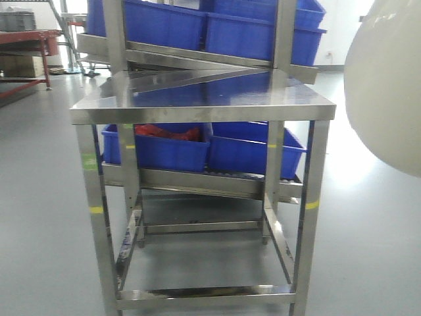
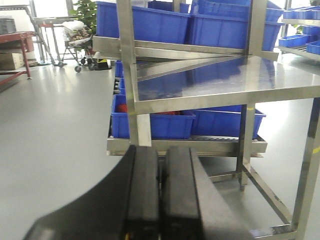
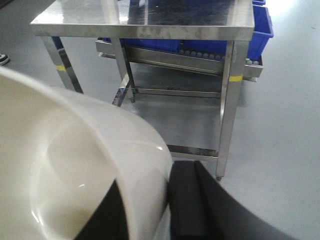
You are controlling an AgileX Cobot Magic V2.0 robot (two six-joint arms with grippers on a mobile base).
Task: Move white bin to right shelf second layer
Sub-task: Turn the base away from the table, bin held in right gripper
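Your R jaws pinch the glossy cream-white plastic bin (image 3: 75, 165) at its wall. It's held in the air, just R of the mirror-like steel tabletop (image 1: 197, 99) — L jaws pressed together, holding nothing.

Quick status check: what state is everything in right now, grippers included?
white bin: lifted, held by its rim, not yet shelved.
right gripper: shut on the bin's rim.
left gripper: shut, empty.
lower-left blue crate: on rack, holds something red.
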